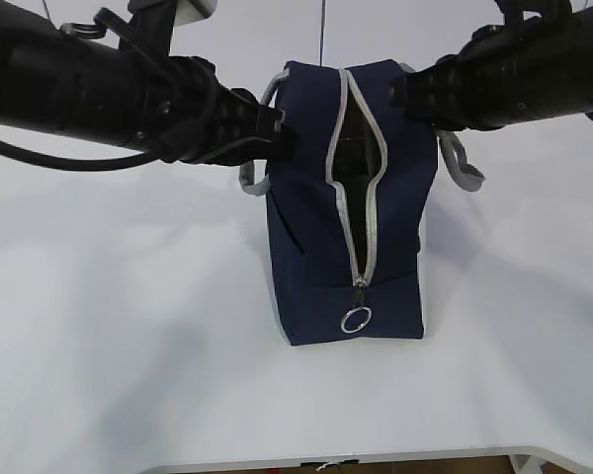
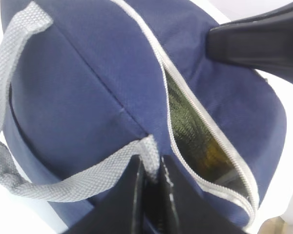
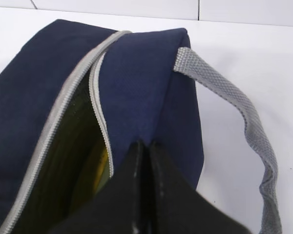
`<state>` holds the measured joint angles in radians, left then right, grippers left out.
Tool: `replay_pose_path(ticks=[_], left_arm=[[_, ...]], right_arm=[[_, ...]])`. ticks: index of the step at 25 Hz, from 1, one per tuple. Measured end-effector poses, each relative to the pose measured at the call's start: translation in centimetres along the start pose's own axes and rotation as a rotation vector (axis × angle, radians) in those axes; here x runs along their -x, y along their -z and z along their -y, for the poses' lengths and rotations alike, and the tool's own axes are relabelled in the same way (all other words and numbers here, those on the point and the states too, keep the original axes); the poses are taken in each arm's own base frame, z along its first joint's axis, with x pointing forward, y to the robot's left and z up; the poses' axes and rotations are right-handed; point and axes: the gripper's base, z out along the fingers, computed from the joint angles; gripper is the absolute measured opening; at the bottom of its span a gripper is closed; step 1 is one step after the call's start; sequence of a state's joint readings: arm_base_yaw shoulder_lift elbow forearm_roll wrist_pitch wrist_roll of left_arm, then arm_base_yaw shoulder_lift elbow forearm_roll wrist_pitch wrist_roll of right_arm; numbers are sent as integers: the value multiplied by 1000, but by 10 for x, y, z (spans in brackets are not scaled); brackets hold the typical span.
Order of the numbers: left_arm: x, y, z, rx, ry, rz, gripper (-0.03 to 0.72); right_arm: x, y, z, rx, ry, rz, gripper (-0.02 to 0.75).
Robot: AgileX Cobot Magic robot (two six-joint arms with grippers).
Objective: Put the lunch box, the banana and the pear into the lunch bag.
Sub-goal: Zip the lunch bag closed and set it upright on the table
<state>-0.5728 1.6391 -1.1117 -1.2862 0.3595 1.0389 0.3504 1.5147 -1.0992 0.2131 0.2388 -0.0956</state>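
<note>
Navy fabric: boxy navy-blue lunch bag (image 1: 348, 207) stands mid-table on the white tabletop (image 1: 128, 375), zip end toward the exterior camera, grey zipper (image 1: 362, 207) parted along the top, ring pull (image 1: 357, 320) hanging low on the near end.
Contents: through the slot I see dark olive lining (image 2: 193, 131) and a yellow patch (image 3: 101, 163) in the right wrist view; could be banana or pear, can't tell. Lunch box not visible anywhere, nor any loose item on the table.
Left gripper (image 2: 154, 168): jaws together, pinching bag fabric at the base of the grey webbing strap (image 2: 10, 97) on its side.
Right gripper (image 3: 147, 151): jaws together, pinched on the top edge of the opposite wall, beside the other grey strap (image 3: 244, 112).
Step, my read: both arms holding the mouth; loading looks done or nearly so.
Next: if closing, I'd keep one side pinned, free the other claw, catch the ring pull and run it along the zip without tipping the bag.
</note>
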Motion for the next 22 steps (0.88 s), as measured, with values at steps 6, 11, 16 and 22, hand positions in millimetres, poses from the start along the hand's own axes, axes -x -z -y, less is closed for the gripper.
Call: replay_pose_path(ticks=[6, 11, 16, 22], left_arm=[[1, 0, -3, 27, 2, 16, 8], [2, 0, -3, 31, 2, 19, 8], [2, 0, -3, 35, 0, 20, 8], [2, 0, -3, 35, -2, 20, 8]], right_arm=[[0, -1, 0, -1, -2, 2, 18], [0, 0, 0, 3, 19, -13, 37], [8, 3, -2, 13, 63, -29, 235], [21, 10, -6, 34, 74, -77, 403]])
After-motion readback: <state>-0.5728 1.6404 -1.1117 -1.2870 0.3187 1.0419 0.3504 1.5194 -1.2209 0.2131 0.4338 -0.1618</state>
